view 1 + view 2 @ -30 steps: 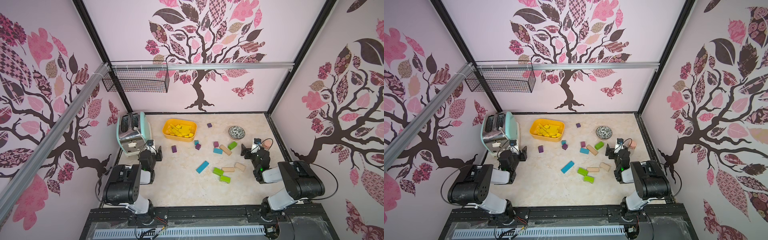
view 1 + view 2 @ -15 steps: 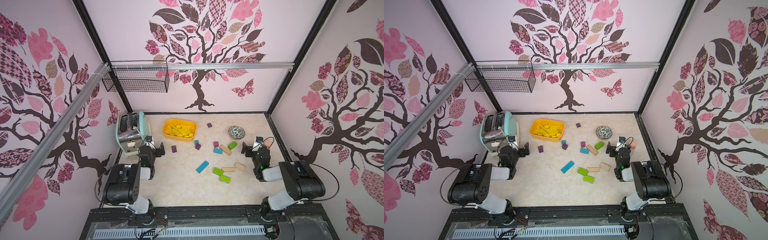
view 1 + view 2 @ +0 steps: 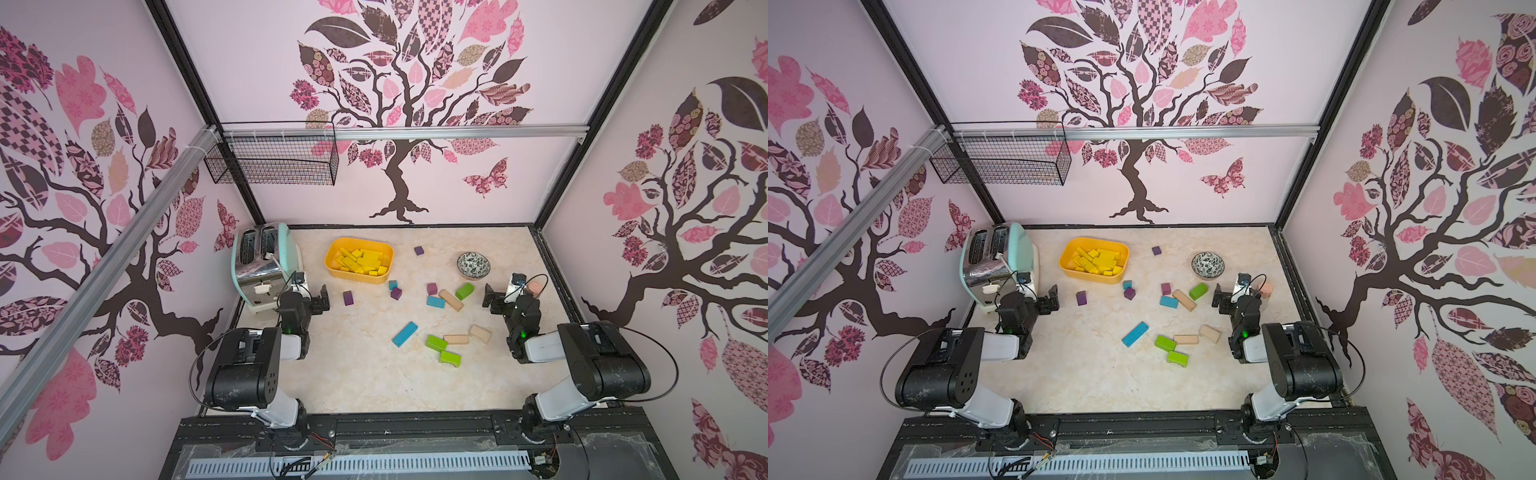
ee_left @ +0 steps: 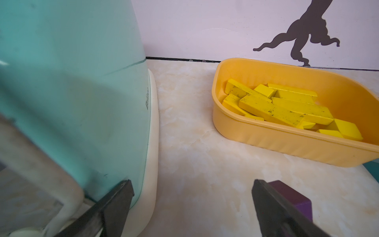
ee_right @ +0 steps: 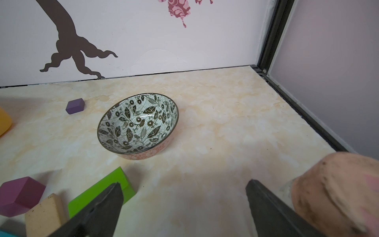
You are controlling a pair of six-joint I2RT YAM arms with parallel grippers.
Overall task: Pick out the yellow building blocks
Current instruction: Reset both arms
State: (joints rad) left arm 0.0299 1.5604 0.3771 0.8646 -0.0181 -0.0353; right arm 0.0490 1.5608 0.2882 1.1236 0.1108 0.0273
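Observation:
The yellow building blocks (image 3: pixel 360 262) (image 3: pixel 1097 262) lie piled in an orange-yellow tub (image 3: pixel 331 254) (image 3: pixel 1064 258) at the back of the table, left of centre. The left wrist view shows them as several bars and cubes (image 4: pixel 276 106) inside the tub (image 4: pixel 287 147). My left gripper (image 3: pixel 311 291) (image 3: pixel 1040 297) (image 4: pixel 191 182) is open and empty, low over the table in front of the tub, beside the toaster. Near the right wall my right gripper (image 3: pixel 505 291) (image 3: pixel 1233 297) (image 5: pixel 184 182) is also open and empty, with bare table between its fingers.
A mint toaster (image 3: pixel 262 262) (image 4: pixel 71 92) stands close to the left gripper, and a purple block (image 3: pixel 348 298) (image 4: pixel 291 197) lies by its other finger. A patterned bowl (image 3: pixel 473 264) (image 5: pixel 139 123) and a pinkish object (image 5: pixel 338 195) flank the right gripper. Green, blue, tan and purple blocks (image 3: pixel 451 300) lie mid-table.
The left gripper's jaws have spread from partly closed to wide open. Both arms have stayed almost where they were.

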